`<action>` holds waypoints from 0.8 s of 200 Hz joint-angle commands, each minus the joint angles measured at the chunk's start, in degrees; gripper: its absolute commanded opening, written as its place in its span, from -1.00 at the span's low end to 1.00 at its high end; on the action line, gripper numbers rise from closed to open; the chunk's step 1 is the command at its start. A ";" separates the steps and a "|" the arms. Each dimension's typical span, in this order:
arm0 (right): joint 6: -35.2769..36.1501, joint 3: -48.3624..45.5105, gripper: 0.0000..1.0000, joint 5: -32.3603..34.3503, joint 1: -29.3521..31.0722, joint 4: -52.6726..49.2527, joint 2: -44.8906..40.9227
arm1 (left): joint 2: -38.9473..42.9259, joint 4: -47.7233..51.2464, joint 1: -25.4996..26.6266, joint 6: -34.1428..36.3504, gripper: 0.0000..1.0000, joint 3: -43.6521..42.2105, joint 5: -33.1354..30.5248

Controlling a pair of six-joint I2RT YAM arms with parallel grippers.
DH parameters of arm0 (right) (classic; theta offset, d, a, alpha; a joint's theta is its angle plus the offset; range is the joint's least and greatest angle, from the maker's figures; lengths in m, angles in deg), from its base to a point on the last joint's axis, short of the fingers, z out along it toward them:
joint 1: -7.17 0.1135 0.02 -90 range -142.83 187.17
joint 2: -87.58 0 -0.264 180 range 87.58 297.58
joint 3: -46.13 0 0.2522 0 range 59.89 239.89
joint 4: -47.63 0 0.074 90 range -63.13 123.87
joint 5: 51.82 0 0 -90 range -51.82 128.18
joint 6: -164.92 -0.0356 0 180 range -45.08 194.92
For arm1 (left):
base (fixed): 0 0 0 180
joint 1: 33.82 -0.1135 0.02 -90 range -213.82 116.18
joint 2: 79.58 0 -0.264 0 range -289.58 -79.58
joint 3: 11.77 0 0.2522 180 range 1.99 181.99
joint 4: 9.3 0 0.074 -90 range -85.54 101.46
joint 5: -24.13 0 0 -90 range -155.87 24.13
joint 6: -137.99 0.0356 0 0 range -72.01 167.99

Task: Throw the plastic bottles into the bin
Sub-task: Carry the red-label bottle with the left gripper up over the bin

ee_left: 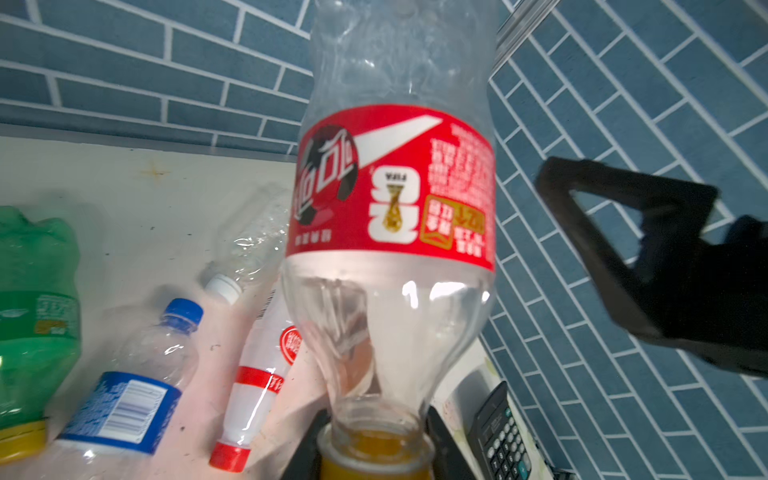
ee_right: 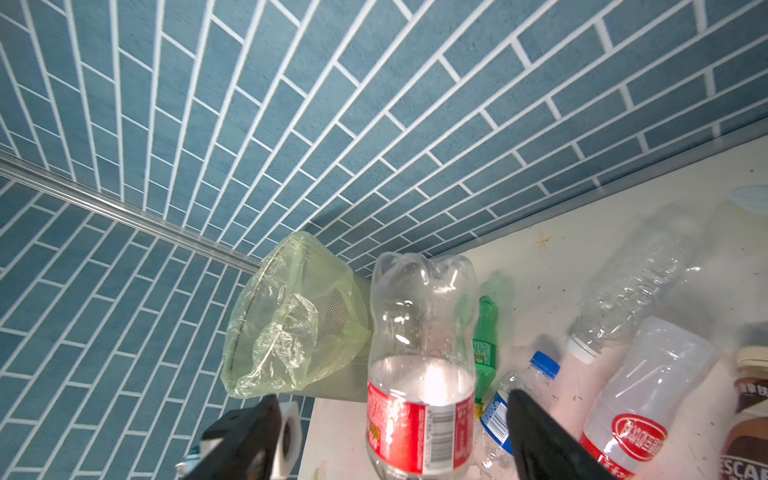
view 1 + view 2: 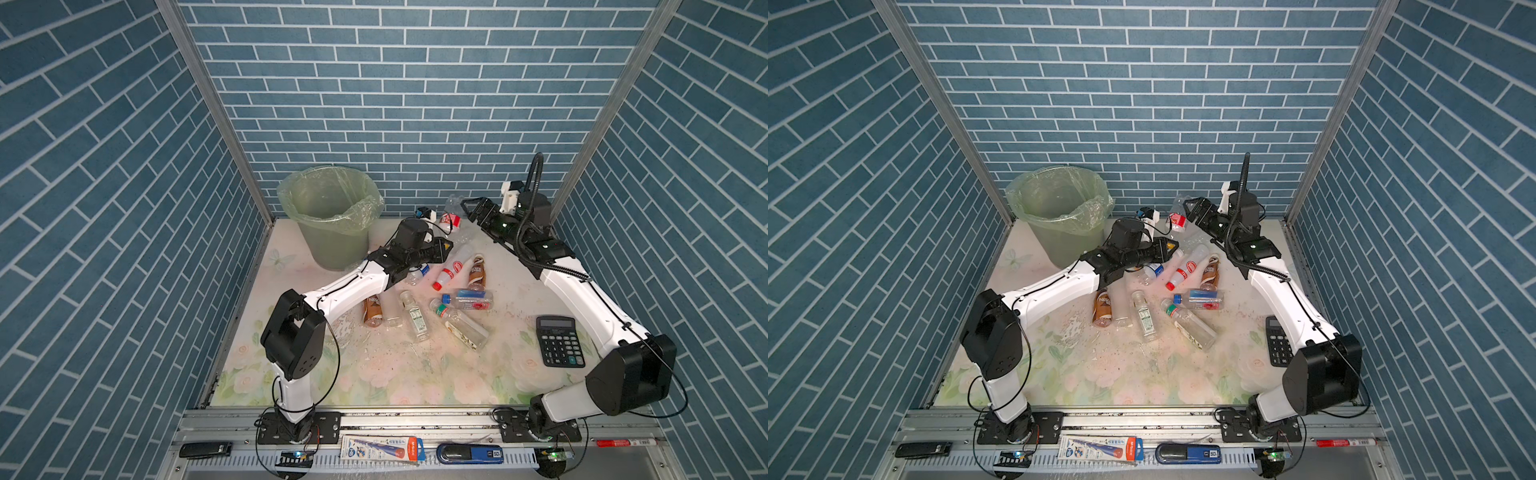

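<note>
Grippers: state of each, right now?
Left gripper: shut on the red-labelled bottle, at its neck.
Right gripper: open, jaws clear of it.

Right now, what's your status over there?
Left gripper shut on red-label bottle, at its neck. Right gripper open, jaws clear of that bottle. Bin back left, bottle not in yet.
</note>
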 commanded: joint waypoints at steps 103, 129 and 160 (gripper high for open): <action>23.72 9.09 0.99 1.63 11.19 -7.45 -0.84 | 16.17 17.92 -8.80 26.61 -0.51 12.31 -20.84; 29.35 14.32 0.98 3.33 15.28 -10.15 1.64 | 16.95 18.05 -12.03 30.40 -0.51 18.18 -24.25; 32.34 19.11 0.98 4.99 17.66 -13.30 4.55 | 16.64 18.44 -14.62 36.49 -0.53 28.79 -28.07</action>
